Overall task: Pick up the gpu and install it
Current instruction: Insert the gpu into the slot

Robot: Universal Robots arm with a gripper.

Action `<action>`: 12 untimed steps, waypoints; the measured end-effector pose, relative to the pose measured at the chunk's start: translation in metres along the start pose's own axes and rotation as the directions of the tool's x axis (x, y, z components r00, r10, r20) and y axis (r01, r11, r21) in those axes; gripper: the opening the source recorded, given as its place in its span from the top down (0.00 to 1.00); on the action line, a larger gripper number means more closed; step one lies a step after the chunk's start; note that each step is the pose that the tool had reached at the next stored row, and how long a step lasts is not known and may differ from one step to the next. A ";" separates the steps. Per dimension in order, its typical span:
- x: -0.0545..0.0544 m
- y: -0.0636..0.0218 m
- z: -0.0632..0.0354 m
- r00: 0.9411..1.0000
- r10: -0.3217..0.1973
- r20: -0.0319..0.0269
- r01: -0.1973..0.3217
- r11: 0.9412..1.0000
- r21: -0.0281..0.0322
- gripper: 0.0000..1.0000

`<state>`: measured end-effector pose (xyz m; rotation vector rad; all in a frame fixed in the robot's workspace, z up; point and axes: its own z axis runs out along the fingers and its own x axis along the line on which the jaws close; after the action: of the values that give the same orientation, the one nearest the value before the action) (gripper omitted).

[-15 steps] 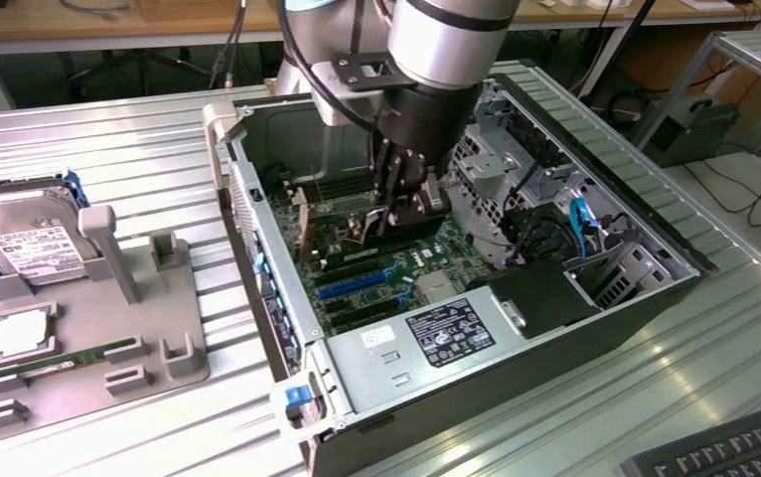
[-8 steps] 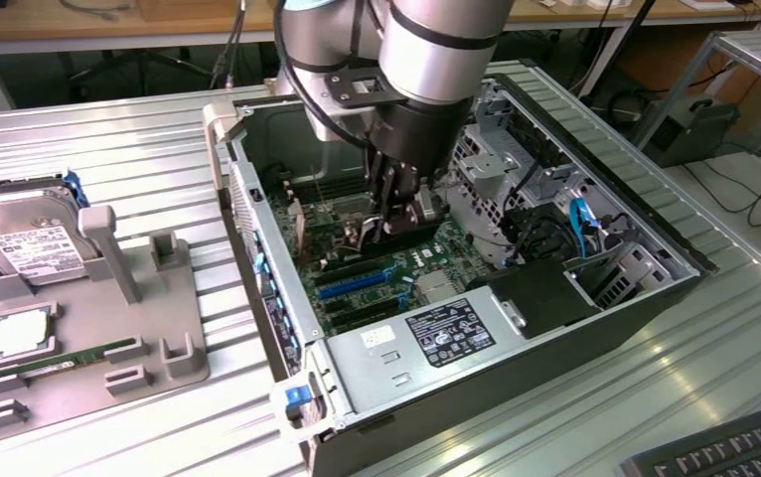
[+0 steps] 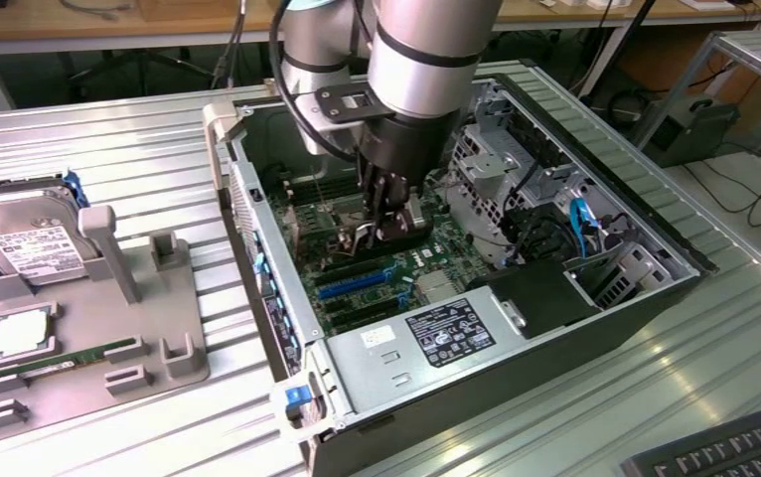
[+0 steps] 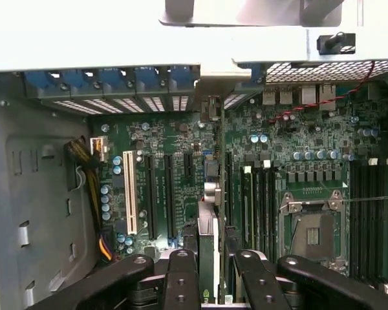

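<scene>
The gpu [image 4: 207, 252] is held edge-on in the closed tool [image 4: 209, 274] just above the motherboard [image 4: 271, 139]; installation is judged underway, with slot alignment required before seating.

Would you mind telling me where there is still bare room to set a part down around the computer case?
The ribbed metal table is bare behind the grey holder tray and beside the computer case, at its near corner on the exterior view's right. Inside the case it is crowded: the gripper holds the gpu edge-on over the motherboard.
</scene>
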<state>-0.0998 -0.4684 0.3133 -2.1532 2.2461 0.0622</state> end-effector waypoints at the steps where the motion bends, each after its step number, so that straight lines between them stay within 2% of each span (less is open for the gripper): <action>1: 0.000 0.0005 0.0017 1.000 -0.001 0.000 0.001 1.000 0.001 0.74; 12: 0.001 0.0037 0.0218 1.000 -0.021 0.000 0.021 1.000 0.000 0.74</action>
<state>-0.1037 -0.4680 0.2915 -2.1763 2.2232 0.0611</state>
